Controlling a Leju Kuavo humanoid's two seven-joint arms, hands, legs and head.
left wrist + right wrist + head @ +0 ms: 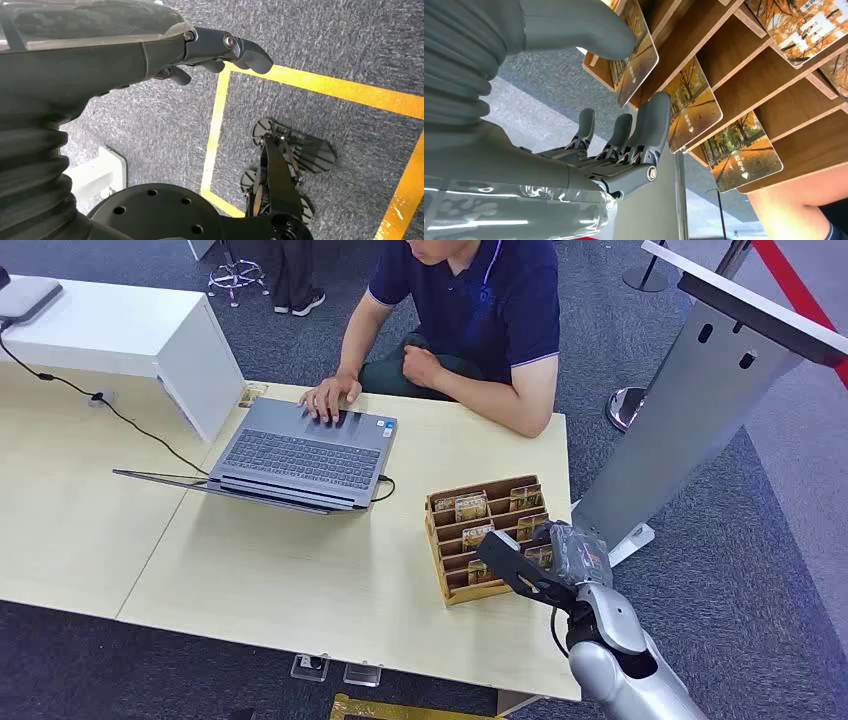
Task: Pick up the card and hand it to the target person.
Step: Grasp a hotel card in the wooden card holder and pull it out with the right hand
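From the head view, a pale wooden surface [330,580] is seen with a wooden card rack [487,537] standing near its right edge, its tiered slots holding several autumn-printed cards. The right hand [540,562] is placed at the rack's right side, over the lower tiers, with the dark wrist camera mount stretched across the front of the rack. An open grey laptop [300,455] is set further left on the surface, and one hand of a seated person [470,320] in a dark polo shirt is laid on its touchpad. A white box [130,335] is placed at the far left, and a grey stand [690,410] rises to the right of the surface.

In the left wrist view, the left hand [220,52] is seen above dark carpet [325,45] marked with yellow tape lines [320,85]; its fingers are loosely curled and nothing is held.

In the right wrist view, the card [636,55] in the end slot of the rack is pressed by the thick grey thumb [574,25] on one face, while the darker fingers are raised just beside its other face. Whether the card is truly pinched cannot be told. Neighbouring cards [691,105] are lodged in the adjacent slots.
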